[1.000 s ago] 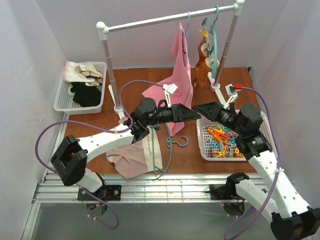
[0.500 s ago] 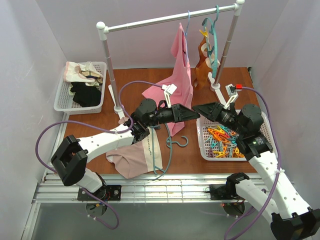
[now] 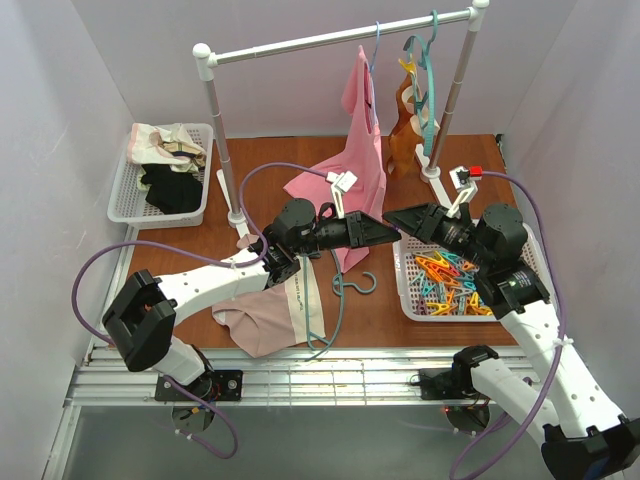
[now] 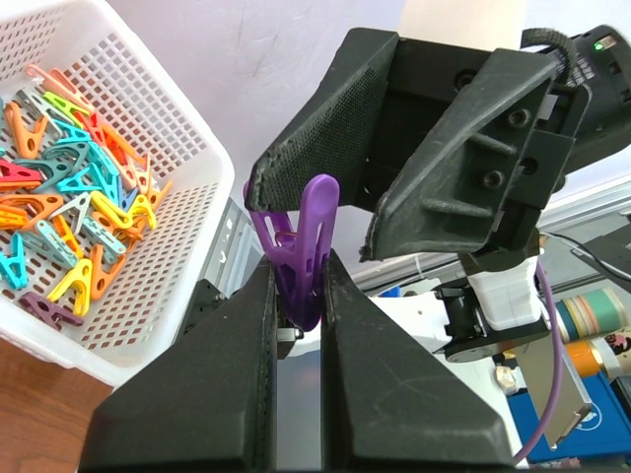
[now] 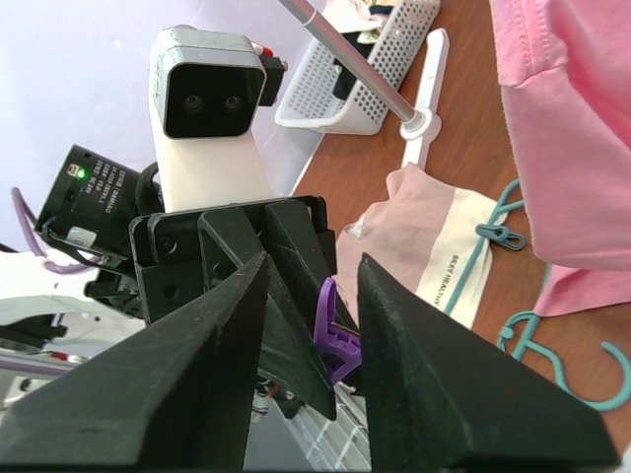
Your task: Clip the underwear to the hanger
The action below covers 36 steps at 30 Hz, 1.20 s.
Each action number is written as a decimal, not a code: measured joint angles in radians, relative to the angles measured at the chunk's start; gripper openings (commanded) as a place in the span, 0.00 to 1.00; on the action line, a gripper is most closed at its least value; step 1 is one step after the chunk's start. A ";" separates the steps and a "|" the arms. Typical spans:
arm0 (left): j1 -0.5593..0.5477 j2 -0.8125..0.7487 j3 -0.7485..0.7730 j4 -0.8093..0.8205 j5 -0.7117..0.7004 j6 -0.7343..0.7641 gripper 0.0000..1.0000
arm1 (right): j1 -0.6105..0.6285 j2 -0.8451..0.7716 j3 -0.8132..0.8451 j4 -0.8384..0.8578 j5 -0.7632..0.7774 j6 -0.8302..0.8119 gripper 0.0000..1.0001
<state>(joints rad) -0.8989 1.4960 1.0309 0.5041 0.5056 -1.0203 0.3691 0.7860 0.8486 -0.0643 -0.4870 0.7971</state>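
Observation:
The pale pink-beige underwear (image 3: pixel 262 322) with its cream strip lies near the table's front edge, and the teal hanger (image 3: pixel 325 312) lies across it. Both also show in the right wrist view: the underwear (image 5: pixel 419 232) and the hanger (image 5: pixel 485 258). My left gripper (image 3: pixel 388 233) is held in the air to their right, shut on a purple clip (image 4: pixel 304 241). My right gripper (image 3: pixel 397 219) faces it tip to tip. It is open, its jaws either side of the purple clip (image 5: pixel 336 340).
A white basket (image 3: pixel 407 292) of coloured clips stands at the right. A rail (image 3: pixel 330 38) at the back holds a pink top (image 3: pixel 362 130) and a tan garment (image 3: pixel 404 135). A white basket (image 3: pixel 125 185) of clothes stands at the back left. A small teal clip (image 5: pixel 499 236) sits on the hanger.
The left gripper has shut and the right one has opened; the right jaws now stand around the purple clip held by the left gripper. The underwear and hanger have not moved.

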 measured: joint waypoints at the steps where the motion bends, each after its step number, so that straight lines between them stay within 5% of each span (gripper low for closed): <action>1: 0.000 0.000 0.000 -0.005 0.000 0.004 0.00 | 0.000 0.000 0.003 -0.008 0.005 -0.006 0.35; 4: 0.000 -0.004 0.000 -0.032 0.006 0.026 0.00 | 0.001 0.000 0.027 -0.058 0.026 -0.034 0.45; 14: 0.012 -0.065 -0.010 -0.114 0.059 0.105 0.00 | 0.001 0.002 0.113 -0.191 0.085 -0.142 0.53; 18: 0.021 -0.067 -0.006 -0.172 0.127 0.161 0.00 | 0.001 0.034 0.161 -0.284 0.088 -0.179 0.68; 26: 0.026 -0.062 0.116 -0.463 0.206 0.401 0.00 | 0.001 0.163 0.375 -0.568 0.050 -0.275 0.64; 36: 0.026 -0.078 0.156 -0.692 0.105 0.660 0.00 | 0.001 0.171 0.397 -0.729 -0.153 -0.223 0.56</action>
<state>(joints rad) -0.8726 1.4181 1.1873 -0.1879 0.6109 -0.3603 0.3698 0.9573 1.2453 -0.7937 -0.6399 0.5743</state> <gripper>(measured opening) 0.043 0.570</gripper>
